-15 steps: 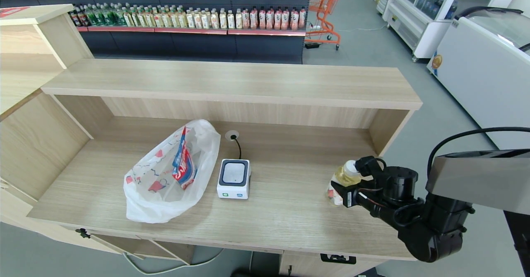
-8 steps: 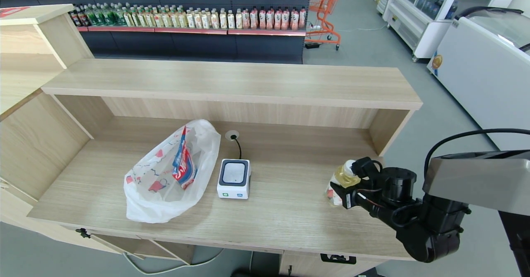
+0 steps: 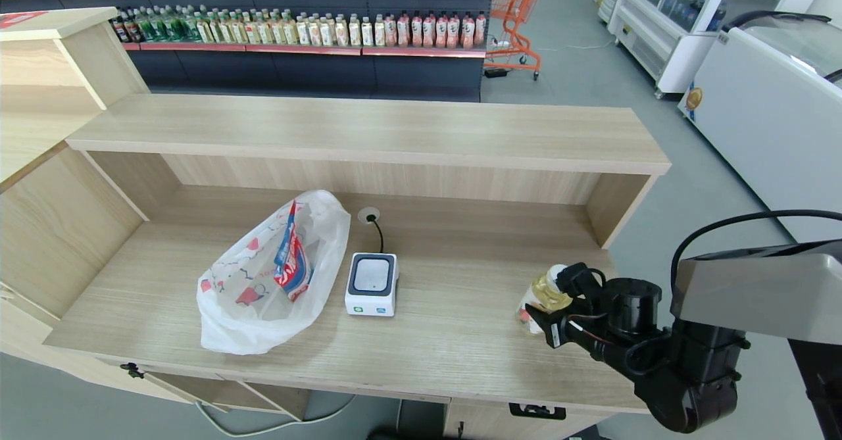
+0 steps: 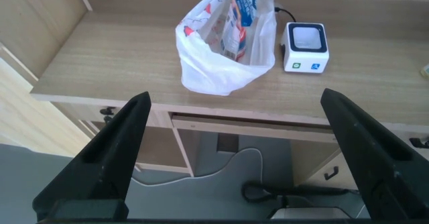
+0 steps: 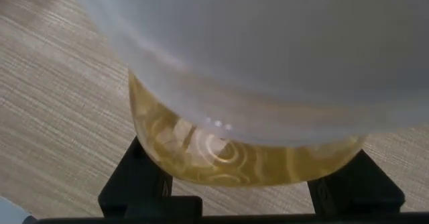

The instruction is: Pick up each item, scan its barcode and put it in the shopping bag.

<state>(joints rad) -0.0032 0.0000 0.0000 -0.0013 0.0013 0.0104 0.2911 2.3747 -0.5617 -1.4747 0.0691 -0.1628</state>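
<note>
Pinching bottle (image 3: 543, 287), right end effector (image 3: 551, 298); left end effector (image 4: 234, 102) spread; scanner (image 3: 371, 283) between bottle, bag (image 3: 227, 325).

Pale wooden tabletop (image 3: 460, 348) backed by a raised ledge (image 3: 368, 131), shelves (image 3: 302, 48) stocked with bottled drinks, orange shopping cart (image 3: 521, 16) parked on grey floor (image 3: 592, 85), freezers (image 3: 769, 104) ranged alongside.

No print on shopping bag (image 3: 245, 308), bottle (image 3: 543, 293) or scanner (image 3: 371, 284) reads clearly.

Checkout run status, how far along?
Done: one red-and-blue packet sits in the shopping bag. In hand: right gripper grips the bottle of yellow liquid at the right end of the counter. Left: pass it over the scanner, then bag it.
</note>
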